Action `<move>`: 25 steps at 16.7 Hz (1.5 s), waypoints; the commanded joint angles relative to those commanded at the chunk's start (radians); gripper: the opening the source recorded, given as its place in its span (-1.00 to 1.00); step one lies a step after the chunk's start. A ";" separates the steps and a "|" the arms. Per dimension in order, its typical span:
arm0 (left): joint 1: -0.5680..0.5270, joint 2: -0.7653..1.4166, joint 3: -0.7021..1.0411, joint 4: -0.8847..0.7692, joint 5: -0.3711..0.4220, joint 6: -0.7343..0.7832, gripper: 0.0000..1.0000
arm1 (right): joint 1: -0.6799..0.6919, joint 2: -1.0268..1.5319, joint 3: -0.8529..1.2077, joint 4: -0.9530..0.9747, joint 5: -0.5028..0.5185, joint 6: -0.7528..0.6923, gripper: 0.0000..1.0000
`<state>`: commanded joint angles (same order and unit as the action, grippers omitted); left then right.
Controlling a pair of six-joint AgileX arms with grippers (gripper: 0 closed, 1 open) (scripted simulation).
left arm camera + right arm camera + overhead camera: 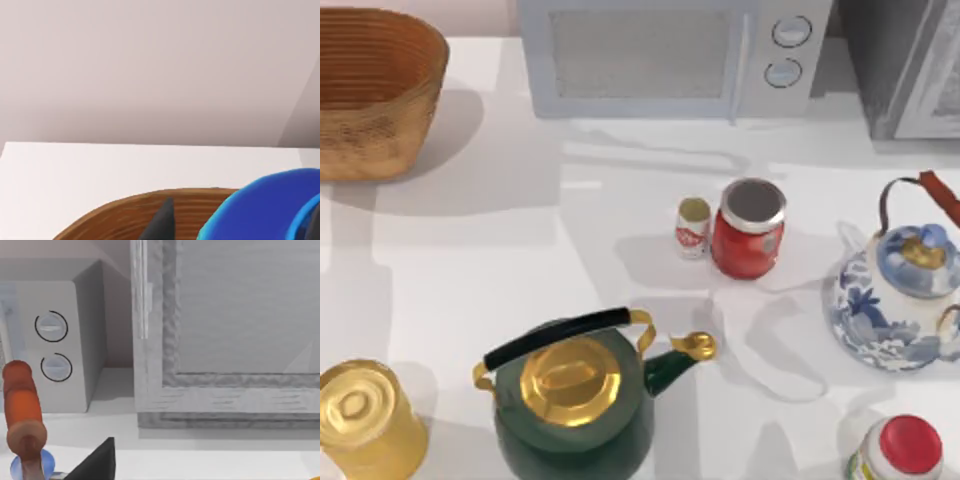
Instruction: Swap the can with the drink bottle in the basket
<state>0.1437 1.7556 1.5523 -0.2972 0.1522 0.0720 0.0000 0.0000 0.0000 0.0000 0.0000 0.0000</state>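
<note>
Drink bottle sits close by left gripper [162, 226] at the basket [125, 212] rim, top view's upper left; can't tell either gripper's jaw state. Can upright mid-frame, just left of red jar [750, 228], well apart from basket; right gripper [100, 462], by teapot handle [22, 405], probably nearer.

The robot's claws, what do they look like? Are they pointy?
Yes, pointy. The left claw's finger is a dark, nearly black wedge with a sharp tip, seen over the wicker basket. The right claw's finger is the same dark pointed shape. No cables or markings show.
</note>
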 joint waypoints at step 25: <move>-0.018 0.103 -0.002 0.106 -0.012 -0.007 1.00 | 0.000 0.000 0.000 0.000 0.000 0.000 1.00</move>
<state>0.1254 1.8588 1.5503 -0.1912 0.1398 0.0646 0.0000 0.0000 0.0000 0.0000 0.0000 0.0000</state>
